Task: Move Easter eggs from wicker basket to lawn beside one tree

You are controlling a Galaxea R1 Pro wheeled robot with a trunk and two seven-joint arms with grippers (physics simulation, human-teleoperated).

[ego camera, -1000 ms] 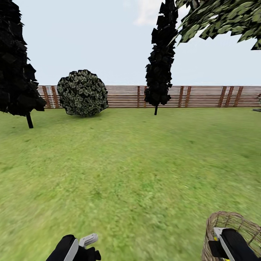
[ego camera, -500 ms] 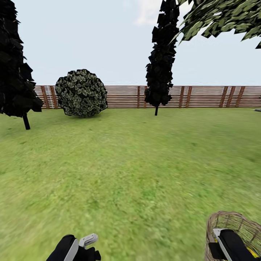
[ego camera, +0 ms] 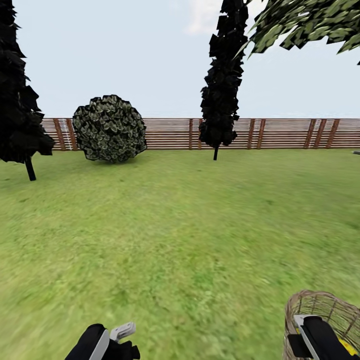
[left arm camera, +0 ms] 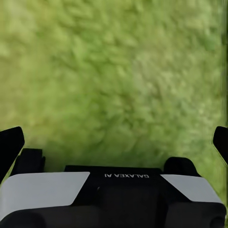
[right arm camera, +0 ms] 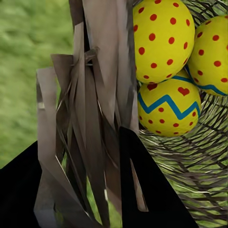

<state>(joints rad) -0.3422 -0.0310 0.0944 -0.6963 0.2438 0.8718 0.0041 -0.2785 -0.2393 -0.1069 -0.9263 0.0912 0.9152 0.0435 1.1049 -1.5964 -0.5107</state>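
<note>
A: Where is the brown open-weave wicker basket (ego camera: 322, 320)?

B: At my head view's lower right edge, partly cut off, the right gripper (right arm camera: 78, 185) clamped on its rim. The right wrist view shows three yellow red-dotted eggs (right arm camera: 164, 40) touching inside; one is half hidden.

A: And the left gripper (left arm camera: 114, 142)?

B: Spread wide, empty, above the mottled green lawn (ego camera: 180, 225).

A: Any grey-brown tree trunk?

B: Only flat green leaves (ego camera: 305, 22) at the top right; the trunk is cut off.

Eggs (right arm camera: 164, 47) in basket (ego camera: 320, 305) held above lawn (ego camera: 190, 225), near right; bush (ego camera: 110, 128) far left by fence (ego camera: 280, 133).
</note>
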